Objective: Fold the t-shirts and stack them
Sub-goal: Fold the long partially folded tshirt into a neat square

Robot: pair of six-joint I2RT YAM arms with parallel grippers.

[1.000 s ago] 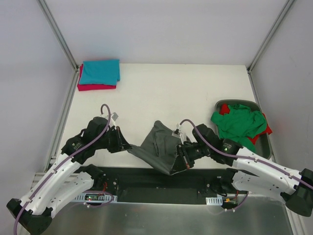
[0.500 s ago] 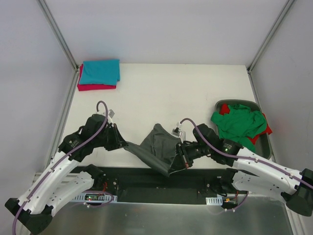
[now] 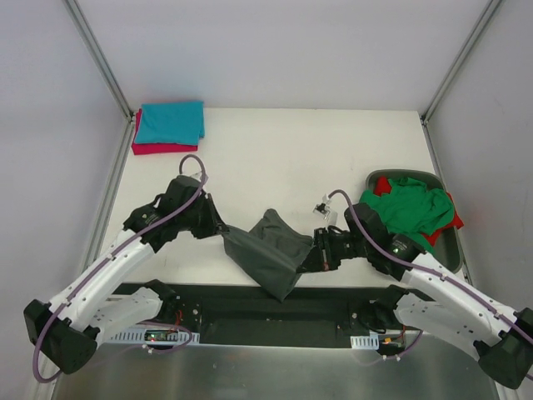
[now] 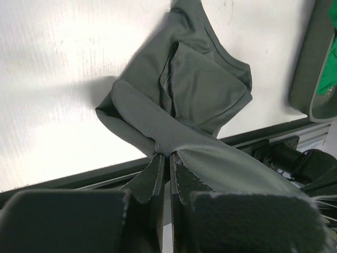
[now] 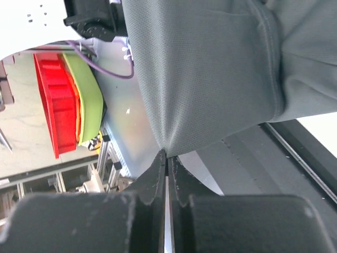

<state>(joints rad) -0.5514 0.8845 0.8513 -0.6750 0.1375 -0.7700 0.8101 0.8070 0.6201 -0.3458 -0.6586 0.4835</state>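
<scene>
Soft dark grey cloth t-shirt strung between my two grippers

It hangs over the near edge of the white table, long axis left to right, middle sagging. My left gripper pinches its left end and my right gripper pinches the right end, so neither arm's nearer. I'd guess laying it flat, away from me, comes next.

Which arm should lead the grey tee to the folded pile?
Left, probably. The left gripper pinches the soft dark grey t-shirt on the side nearer the folded teal-over-crimson stack at the far-left corner; the right gripper holds the opposite edge.
</scene>
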